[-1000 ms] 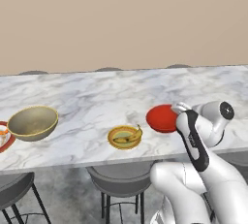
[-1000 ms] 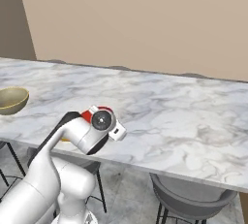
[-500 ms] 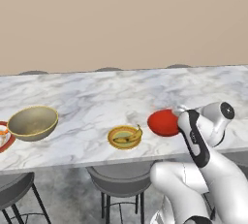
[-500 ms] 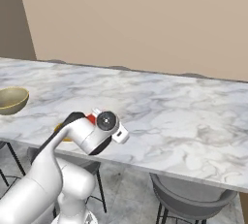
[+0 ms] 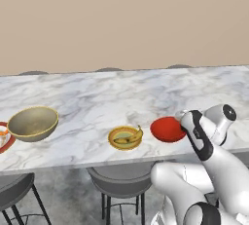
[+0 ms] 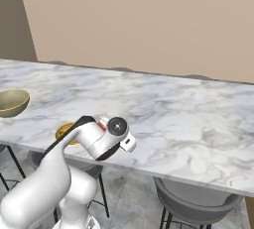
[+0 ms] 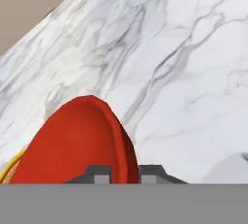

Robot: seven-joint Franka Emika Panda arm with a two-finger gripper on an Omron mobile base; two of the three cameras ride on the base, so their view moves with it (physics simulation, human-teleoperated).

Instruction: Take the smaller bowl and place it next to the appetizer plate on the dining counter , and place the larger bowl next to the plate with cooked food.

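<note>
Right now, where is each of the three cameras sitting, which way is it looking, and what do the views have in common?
Left base view: behind the arm to its left, looking forward and down over the dining counter; the arm rises at lower right, its gripper shut on the smaller bowl.
Right base view: behind the arm to its right, facing the same counter; the arm rises at lower left.
Hand view: on the hand, looking along the fingertips at the smaller bowl's rim.
Shared: both base views show the larger bowl and the appetizer plate.
</note>
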